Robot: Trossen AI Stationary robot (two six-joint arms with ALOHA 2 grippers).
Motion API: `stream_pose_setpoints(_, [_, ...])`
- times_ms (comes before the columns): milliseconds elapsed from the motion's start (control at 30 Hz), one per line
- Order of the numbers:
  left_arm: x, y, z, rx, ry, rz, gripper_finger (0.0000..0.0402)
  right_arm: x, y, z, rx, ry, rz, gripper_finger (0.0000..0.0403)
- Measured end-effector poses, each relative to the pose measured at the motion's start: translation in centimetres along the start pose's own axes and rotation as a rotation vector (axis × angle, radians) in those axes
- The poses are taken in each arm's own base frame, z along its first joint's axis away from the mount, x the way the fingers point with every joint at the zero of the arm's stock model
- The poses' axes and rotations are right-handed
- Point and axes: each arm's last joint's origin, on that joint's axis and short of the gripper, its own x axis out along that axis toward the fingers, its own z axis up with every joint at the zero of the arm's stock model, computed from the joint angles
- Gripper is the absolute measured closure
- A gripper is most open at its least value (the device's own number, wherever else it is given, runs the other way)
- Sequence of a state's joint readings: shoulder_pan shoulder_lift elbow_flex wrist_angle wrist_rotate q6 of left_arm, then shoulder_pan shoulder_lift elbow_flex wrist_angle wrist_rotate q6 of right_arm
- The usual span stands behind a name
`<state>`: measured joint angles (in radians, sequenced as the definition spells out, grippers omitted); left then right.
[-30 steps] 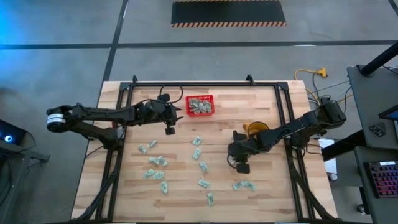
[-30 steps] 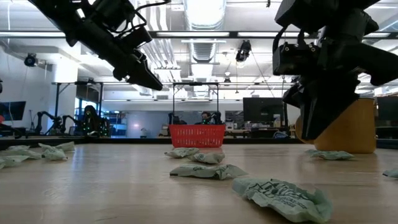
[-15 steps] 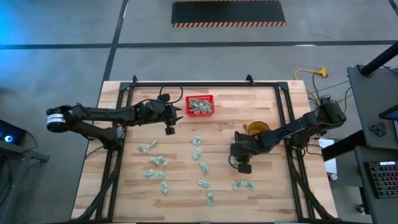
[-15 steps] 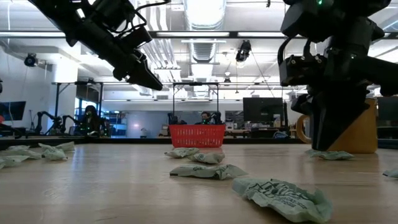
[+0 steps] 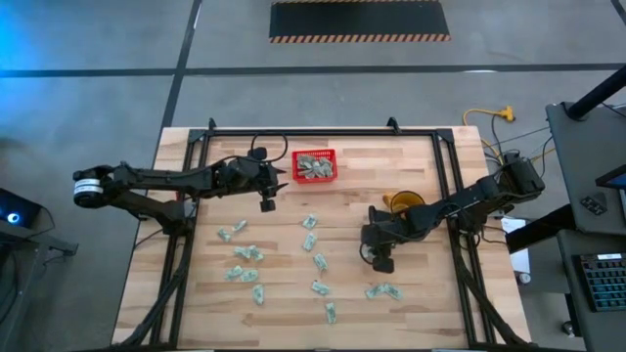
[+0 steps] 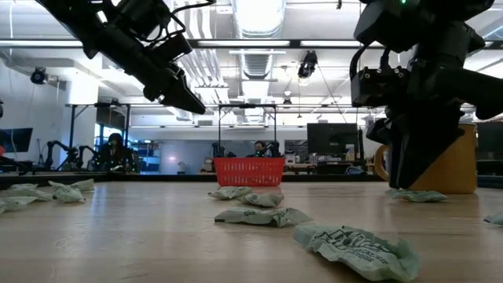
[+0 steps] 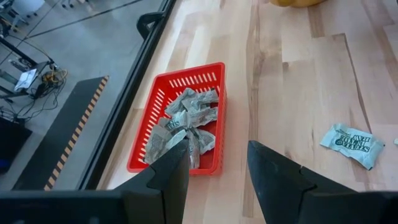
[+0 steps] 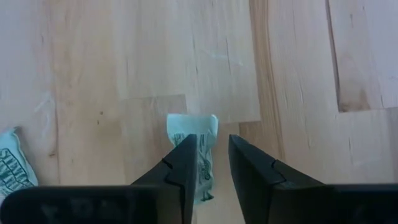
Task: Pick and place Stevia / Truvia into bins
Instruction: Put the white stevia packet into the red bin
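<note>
- The red basket [image 5: 315,166] sits near the far edge of the table [image 5: 411,196], and it already has a heap of green and white packets [image 7: 183,121] inside (so part of the job looks done).
- Lots of packets are not in yet. One bunch [image 5: 243,264] lies on the left side of the table, a line of them [image 5: 315,259] runs down the middle, and a pair [image 5: 383,291] lies near the front on the right.
- The right gripper [image 8: 213,163] is down low over the table, on the right side. Its two fingers [image 8: 183,171] stand a little way apart, with one packet [image 8: 194,134] between them.
- I cannot tell if the fingers are pinching that packet or only standing on each side of it. The packet seems to lie flat on the wood.
- The left gripper [image 7: 216,171] hangs in the air just beside the basket, on its left. Its fingers are apart and they hold nothing.
- A yellow cup thing [image 5: 401,201] stands on the table near the right arm.
- My guess: the job is partly done. One small pile is in the basket, and many more packets are left to pick up, one at a time.
</note>
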<state>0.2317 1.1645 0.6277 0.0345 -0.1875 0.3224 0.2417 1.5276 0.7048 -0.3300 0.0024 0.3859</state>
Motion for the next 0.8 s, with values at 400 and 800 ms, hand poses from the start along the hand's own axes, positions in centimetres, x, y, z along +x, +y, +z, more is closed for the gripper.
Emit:
stream_pose_setpoints(400, [0.0, 0.0, 0.0, -0.002, -0.001, 0.000, 0.0256, 0.0, 0.1, 0.2, -0.004, -0.025, 0.009, 0.0287])
stream_pose_setpoints(800, [0.0, 0.0, 0.1, -0.002, -0.001, 0.000, 0.0256, 2.0, -0.2, 0.3, -0.045, 0.053, -0.021, 0.0294])
